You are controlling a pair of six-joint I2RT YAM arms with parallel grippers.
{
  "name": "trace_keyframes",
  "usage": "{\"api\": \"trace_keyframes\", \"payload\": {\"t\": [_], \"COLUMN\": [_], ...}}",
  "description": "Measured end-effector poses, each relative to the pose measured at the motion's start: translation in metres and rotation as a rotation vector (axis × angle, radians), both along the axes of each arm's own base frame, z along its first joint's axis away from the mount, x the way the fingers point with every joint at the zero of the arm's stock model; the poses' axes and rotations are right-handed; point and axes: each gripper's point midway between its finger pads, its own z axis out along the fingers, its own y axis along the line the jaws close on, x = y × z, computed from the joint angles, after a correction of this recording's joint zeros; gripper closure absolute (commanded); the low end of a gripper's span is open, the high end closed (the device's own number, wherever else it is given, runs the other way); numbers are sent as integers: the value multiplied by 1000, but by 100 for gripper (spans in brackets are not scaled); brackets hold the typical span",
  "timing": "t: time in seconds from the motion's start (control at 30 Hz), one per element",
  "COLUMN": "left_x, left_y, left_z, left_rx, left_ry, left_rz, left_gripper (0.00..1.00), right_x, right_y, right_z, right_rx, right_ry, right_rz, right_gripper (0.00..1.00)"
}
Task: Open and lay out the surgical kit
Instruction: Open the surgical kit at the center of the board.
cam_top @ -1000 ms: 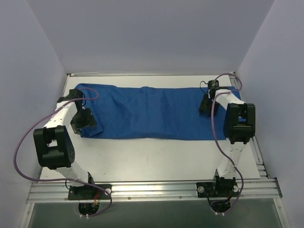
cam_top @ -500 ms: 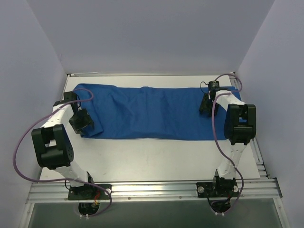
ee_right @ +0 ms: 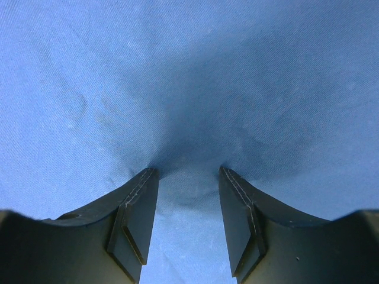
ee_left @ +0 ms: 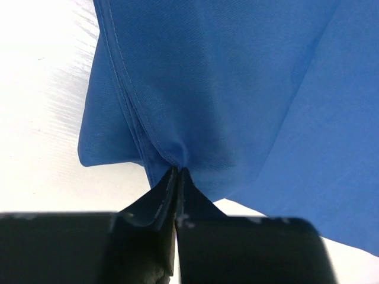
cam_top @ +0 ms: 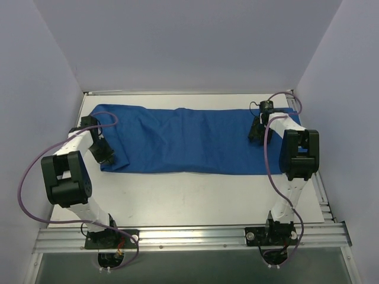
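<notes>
Only close-up: left claw (ee_left: 177, 171) tight on blue cloth wrap (ee_left: 237, 89) edge.

walls (cam_top: 177, 41): plain pale lavender | table (cam_top: 189, 195): white | front rail (cam_top: 189, 235): aluminium | light: even

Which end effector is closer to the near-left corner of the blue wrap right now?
Left. The left end effector is closed on a folded edge of the blue wrap at that corner; the right end effector stands open on the wrap's opposite, right end.
</notes>
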Motion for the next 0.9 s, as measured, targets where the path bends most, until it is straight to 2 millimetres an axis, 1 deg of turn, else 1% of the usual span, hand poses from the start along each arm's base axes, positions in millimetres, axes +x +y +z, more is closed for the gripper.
{"api": "trace_keyframes", "payload": {"t": [0.07, 0.13, 0.2, 0.27, 0.33, 0.47, 0.53, 0.6, 0.63, 0.67, 0.7, 0.73, 0.77, 0.8, 0.83, 0.9], "left_x": [0, -1, 0, 4, 11, 19, 18, 14, 14, 12, 10, 8, 6, 5, 5, 6], "left_y": [1, 7, 19, 39, 64, 119, 143, 162, 167, 173, 177, 180, 182, 183, 184, 184], "left_z": [-2, -1, 8, 24, 47, 111, 140, 165, 170, 174, 175, 173, 171, 167, 163, 156], "left_rx": [4, 36, 95, 204, 334, 638, 768, 878, 908, 950, 976, 994, 1007, 1012, 1013, 1010], "left_ry": [9, 22, 36, 39, 36, 32, 26, 45, 52, 69, 92, 119, 149, 175, 195, 223], "left_rz": [-9, -13, -17, -19, -3, 94, 160, 217, 231, 243, 245, 238, 228, 217, 208, 194], "left_gripper": [98, 98, 98, 98, 98, 98, 98, 97, 91, 84, 72, 58, 40, 33, 29, 26], "right_x": [0, 0, -1, -4, -6, -5, -4, -4, -3, -3, -3, -3, -2, -2, -2, -2], "right_y": [0, -1, -3, -5, -7, -11, -11, -12, -11, -11, -9, -7, -7, -6, -5, -4], "right_z": [0, 0, 0, 0, -1, -1, 0, 0, 0, 1, 0, 0, 0, 1, 0, 0], "right_rx": [-1, -5, -15, -29, -40, -61, -68, -72, -72, -72, -72, -72, -72, -73, -73, -73], "right_ry": [0, 2, 6, 18, 33, 61, 72, 82, 86, 87, 89, 91, 92, 92, 92, 92], "right_rz": [0, -2, -6, -12, -18, -27, -27, -27, -26, -26, -21, -16, -15, -13, -12, -9], "right_gripper": [54, 55, 55, 56, 57, 58, 58, 58, 58, 58, 58, 57, 57, 57, 57, 57]}}
